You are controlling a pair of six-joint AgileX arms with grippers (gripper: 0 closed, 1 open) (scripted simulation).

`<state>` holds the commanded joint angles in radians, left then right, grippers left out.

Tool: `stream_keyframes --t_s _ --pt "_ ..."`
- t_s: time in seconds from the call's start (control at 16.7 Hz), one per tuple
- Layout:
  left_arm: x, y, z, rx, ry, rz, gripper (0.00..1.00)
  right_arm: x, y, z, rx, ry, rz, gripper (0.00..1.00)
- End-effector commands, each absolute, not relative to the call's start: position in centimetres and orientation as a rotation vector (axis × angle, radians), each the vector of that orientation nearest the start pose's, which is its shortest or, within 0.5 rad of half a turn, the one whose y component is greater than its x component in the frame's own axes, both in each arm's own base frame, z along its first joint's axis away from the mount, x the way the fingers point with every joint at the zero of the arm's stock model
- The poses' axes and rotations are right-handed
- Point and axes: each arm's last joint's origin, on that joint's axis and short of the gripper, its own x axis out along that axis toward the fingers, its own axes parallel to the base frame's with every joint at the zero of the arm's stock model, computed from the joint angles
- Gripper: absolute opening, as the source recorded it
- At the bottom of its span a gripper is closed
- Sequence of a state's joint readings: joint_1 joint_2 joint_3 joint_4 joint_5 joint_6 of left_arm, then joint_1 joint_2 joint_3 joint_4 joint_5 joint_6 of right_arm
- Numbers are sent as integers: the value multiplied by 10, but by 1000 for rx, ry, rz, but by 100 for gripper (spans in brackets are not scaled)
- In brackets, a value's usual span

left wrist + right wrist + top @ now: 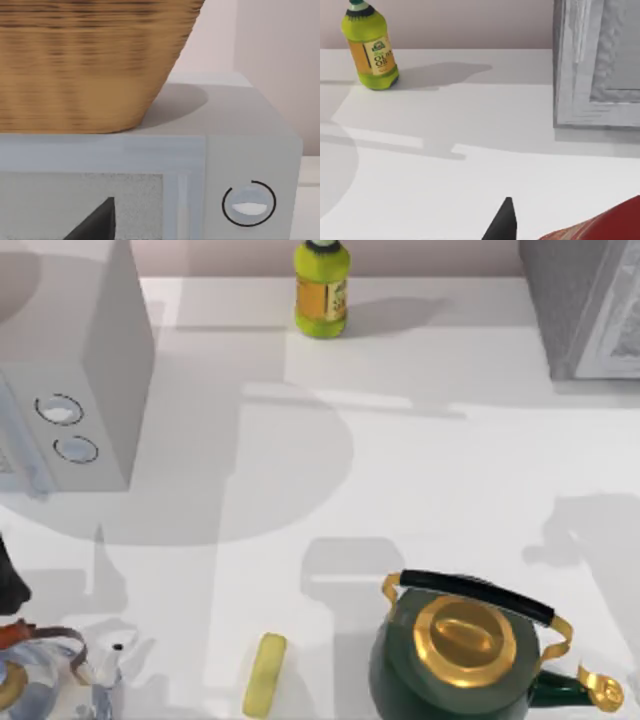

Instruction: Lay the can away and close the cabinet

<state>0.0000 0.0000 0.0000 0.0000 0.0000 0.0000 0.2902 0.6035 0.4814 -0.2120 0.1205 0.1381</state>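
At the near edge of the right wrist view, our right gripper point(520, 230) shows one dark fingertip point(506, 222), and the can point(602, 222) sits just beside it, its red side tilted and close to the camera; we read the gripper as clamped on the can, which is held above the white table point(470, 190). Beyond it stands the grey cabinet point(590, 65), whose framed panel faces the camera, and farther off, near the back wall, the yellow-green bottle point(370, 47) stands upright with its dark cap on. From above, the cabinet point(585, 305) is at the table's far right corner and the bottle point(321, 290) is at the middle of the far edge, well apart from it. Our left gripper point(95, 222) hangs before the microwave point(210, 150) at the table's left; whether it is apart or together we cannot tell. A woven basket point(85, 60) rests on top of the microwave. Along the near edge of the table stand a dark green kettle point(450, 665) with a gold lid at the right, a flat yellow piece point(265, 673) near the middle and a silvery kettle point(50, 685) at the left.
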Motion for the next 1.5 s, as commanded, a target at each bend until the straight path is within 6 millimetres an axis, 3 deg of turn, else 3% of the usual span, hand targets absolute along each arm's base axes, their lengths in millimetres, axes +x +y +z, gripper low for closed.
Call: stream_keyframes --t_s 0.18,0.48,0.96,1.14,1.26,1.5 --pt "106 -1 160 0 0 0 100 119 20 211 32 179 126 0" --pt "106 -1 160 0 0 0 100 106 2 166 -1 23 27 0" --pt "106 -1 160 0 0 0 100 106 -1 160 2 6 3 0" --pt "106 -1 160 0 0 0 100 107 -1 174 -2 35 -8 0" --pt "106 -1 160 0 0 0 100 109 -1 195 -4 67 -21 0" --pt "106 -1 160 0 0 0 100 125 2 271 -2 101 -43 0"
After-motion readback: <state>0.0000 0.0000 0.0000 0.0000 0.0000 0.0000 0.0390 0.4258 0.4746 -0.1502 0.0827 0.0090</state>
